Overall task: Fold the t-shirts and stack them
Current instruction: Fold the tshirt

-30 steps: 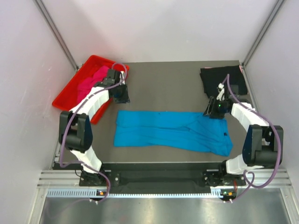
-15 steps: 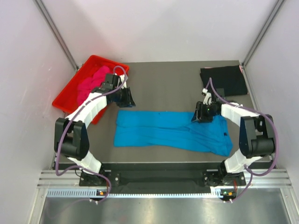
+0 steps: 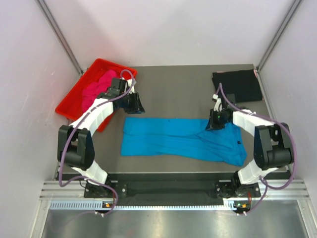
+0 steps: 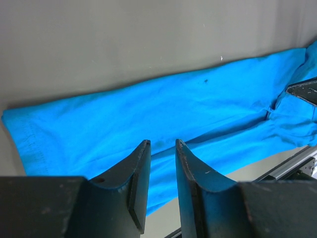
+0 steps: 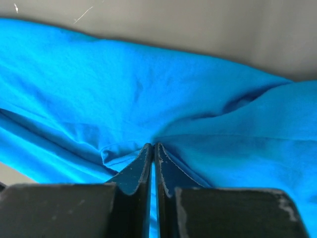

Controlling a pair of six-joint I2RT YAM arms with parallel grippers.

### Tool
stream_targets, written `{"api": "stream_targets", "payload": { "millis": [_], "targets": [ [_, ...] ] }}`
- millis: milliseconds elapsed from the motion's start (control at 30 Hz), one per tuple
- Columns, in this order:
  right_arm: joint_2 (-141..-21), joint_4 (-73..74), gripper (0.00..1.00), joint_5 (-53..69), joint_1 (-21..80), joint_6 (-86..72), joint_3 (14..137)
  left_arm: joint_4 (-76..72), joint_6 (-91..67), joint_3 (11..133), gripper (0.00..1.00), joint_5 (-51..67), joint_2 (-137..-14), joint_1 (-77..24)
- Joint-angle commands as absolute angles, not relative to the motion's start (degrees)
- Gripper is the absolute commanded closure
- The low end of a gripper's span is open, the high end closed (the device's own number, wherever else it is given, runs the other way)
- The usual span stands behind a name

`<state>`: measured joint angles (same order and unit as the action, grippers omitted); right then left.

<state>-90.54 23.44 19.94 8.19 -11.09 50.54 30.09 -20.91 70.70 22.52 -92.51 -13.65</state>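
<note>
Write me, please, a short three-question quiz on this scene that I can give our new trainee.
1. True or false: the pink t-shirt lies in the red tray.
2. Where is the black t-shirt? A in the red tray; B at the far right corner of the table; C on top of the pink t-shirt.
3. Which one is shut on the blue t-shirt: the left tool or the right tool?

Key: 1 true; 2 B; 3 the right tool.
</note>
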Motion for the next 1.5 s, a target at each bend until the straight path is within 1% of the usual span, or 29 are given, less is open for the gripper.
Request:
{"api": "stream_targets", "payload": {
  "millis": [0, 167, 300, 400, 667, 700, 800, 833, 867, 900, 967, 1000, 1033, 1067, 1100, 1233, 1300, 1467],
  "targets": [
    [-87.0, 23.1, 1.00, 17.4, 9.8, -12.5, 50.4, 27.8, -20.8, 70.9, 0.68, 23.3, -91.6, -13.7],
    [-83.8, 26.0, 1.00, 14.1, 11.4, -14.8, 49.6, 27.9, -20.9, 70.8, 0.68, 22.9, -91.1, -13.7],
    [-78.3, 25.3, 1.00, 12.9, 12.0, -17.1, 45.2, 27.9, -21.1, 70.7, 0.68, 23.2, -91.1, -13.7],
    [-75.6, 24.6, 1.00, 13.3, 14.1, -19.9, 42.5, 27.9, -21.2, 70.5, 0.68, 23.1, -91.1, -13.7],
    [-67.0, 23.7, 1.00, 9.7, 18.5, -29.0, 36.4, 27.6, -21.7, 70.3, 0.68, 23.1, -91.7, -13.7],
    [-66.5, 24.4, 0.93, 9.1, 18.5, -31.4, 36.0, 27.5, -22.0, 70.3, 0.68, 23.5, -91.9, -13.7],
    [-64.3, 29.6, 0.89, 8.5, 18.5, -34.2, 36.6, 28.3, -22.8, 71.6, 0.68, 24.3, -93.1, -13.7],
    [-63.6, 31.6, 0.86, 6.4, 18.5, -34.5, 37.4, 28.6, -23.0, 72.2, 0.68, 24.9, -93.4, -13.7],
    [-62.0, 35.6, 0.82, 5.2, 18.5, -34.6, 39.4, 29.0, -23.2, 72.6, 0.68, 25.0, -93.8, -13.7],
    [-61.1, 36.7, 0.75, 4.1, 18.4, -34.5, 40.5, 29.0, -23.4, 73.4, 0.68, 25.0, -94.1, -13.7],
    [-59.9, 37.9, 0.69, 1.8, 18.3, -34.3, 43.2, 28.5, -24.0, 73.5, 0.68, 25.0, -94.2, -13.7],
    [-60.1, 37.7, 0.64, 0.9, 18.0, -33.7, 43.9, 27.6, -24.3, 73.1, 0.68, 25.1, -94.3, -13.8],
    [-60.6, 37.4, 0.63, 0.4, 17.8, -33.3, 44.6, 27.2, -24.6, 73.0, 0.68, 25.5, -94.4, -13.9],
    [-62.1, 36.8, 0.63, 0.4, 17.8, -32.5, 45.9, 27.0, -25.0, 72.8, 0.68, 26.3, -94.7, -14.0],
    [-63.0, 34.9, 0.65, -1.2, 17.7, -31.4, 46.1, 26.9, -25.1, 72.7, 0.68, 26.5, -94.8, -14.3],
    [-68.0, 27.4, 0.76, -3.7, 17.6, -26.6, 46.5, 26.9, -25.1, 71.5, 0.68, 26.4, -94.9, -14.8],
    [-72.4, 24.9, 0.81, -4.0, 17.4, -23.8, 47.4, 26.6, -25.2, 70.8, 0.68, 25.9, -94.4, -14.9],
    [-83.6, 26.4, 0.89, -4.5, 17.1, -22.5, 51.8, 27.2, -25.0, 70.7, 0.68, 25.6, -94.0, -14.9]
  ]
}}
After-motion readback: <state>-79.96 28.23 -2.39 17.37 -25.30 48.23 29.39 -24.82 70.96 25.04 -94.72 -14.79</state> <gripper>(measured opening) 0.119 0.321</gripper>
